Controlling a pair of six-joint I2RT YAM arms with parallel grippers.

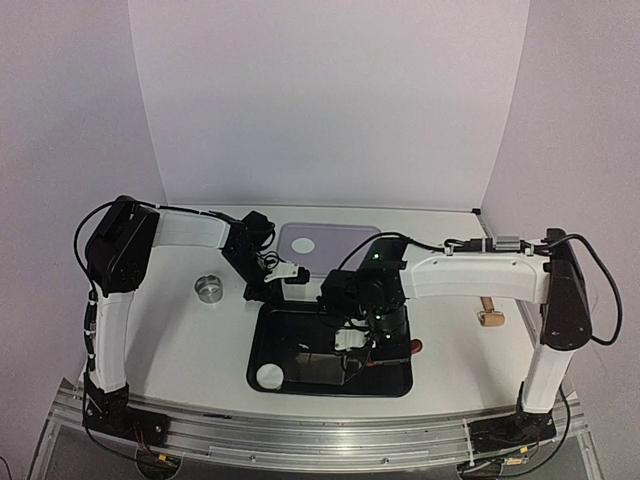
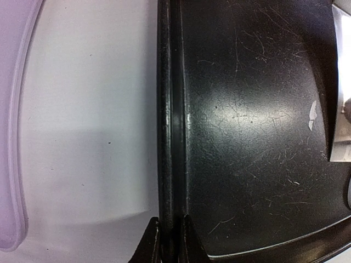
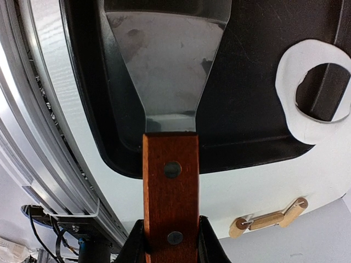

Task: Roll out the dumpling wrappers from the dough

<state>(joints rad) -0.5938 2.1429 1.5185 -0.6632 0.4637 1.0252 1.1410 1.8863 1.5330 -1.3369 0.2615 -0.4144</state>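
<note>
The tray rim (image 2: 166, 137) is being pinched by the left gripper (image 2: 171, 222); the spatula handle (image 3: 170, 181) is being clamped by the right gripper (image 3: 171, 229).

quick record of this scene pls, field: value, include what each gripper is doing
left gripper: shut on the rim of the black tray
right gripper: shut on the wooden handle of the spatula
spatula blade: inside the tray
tray wrapper: white disc, near left corner of the tray
mat wrapper: white disc on the purple mat
dough ring: white, with a hole, lying over the tray's rim
steel ring: on the table, left of the tray
wooden roller: on the table, right of the tray
</note>
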